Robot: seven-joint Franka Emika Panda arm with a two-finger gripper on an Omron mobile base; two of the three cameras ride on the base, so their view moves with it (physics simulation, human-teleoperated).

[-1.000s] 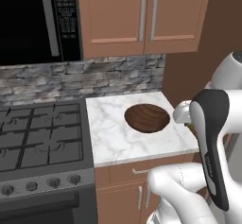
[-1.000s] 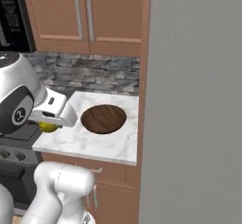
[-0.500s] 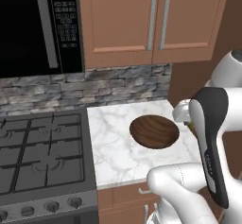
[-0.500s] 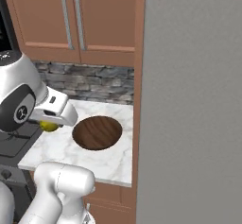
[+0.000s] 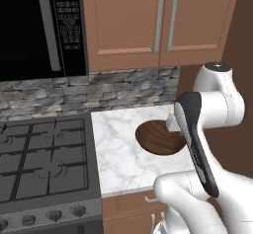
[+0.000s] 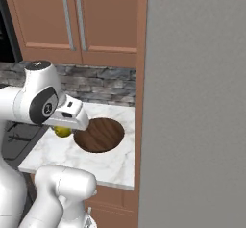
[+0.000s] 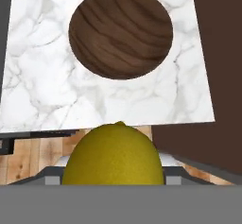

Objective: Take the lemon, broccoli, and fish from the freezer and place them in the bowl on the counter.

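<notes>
One item of three is on its way, as far as I can tell. The tool [image 7: 113, 183] is clamped on the lemon [image 7: 113, 154], which sits right at the bottom of the hand view, big and yellow, with the fingertips themselves mostly hidden behind it. From the right base view you can catch a bit of the same yellow lemon [image 6: 61, 131] poking out under the white hand, up in the air near the front-left side of the bowl [image 6: 99, 134], not yet over it.

The bowl [image 7: 120, 32] looks empty: just dark wood grain, nothing in it in any view. It sits on the white marble surface [image 7: 38, 86], roughly in the middle, with bare marble all round. In the left base view the bowl [image 5: 154, 137] is partly hidden behind the arm.

So my read: lemon grabbed, not dropped off yet. It needs carrying forward until it hangs over the bowl, then a release. After that the broccoli and the fish are left to do, so that's two more trips. The freezer [image 6: 197, 102] is the big grey slab right next to the surface, and its face looks flat and shut from here, so I'd guess it needs opening again.
</notes>
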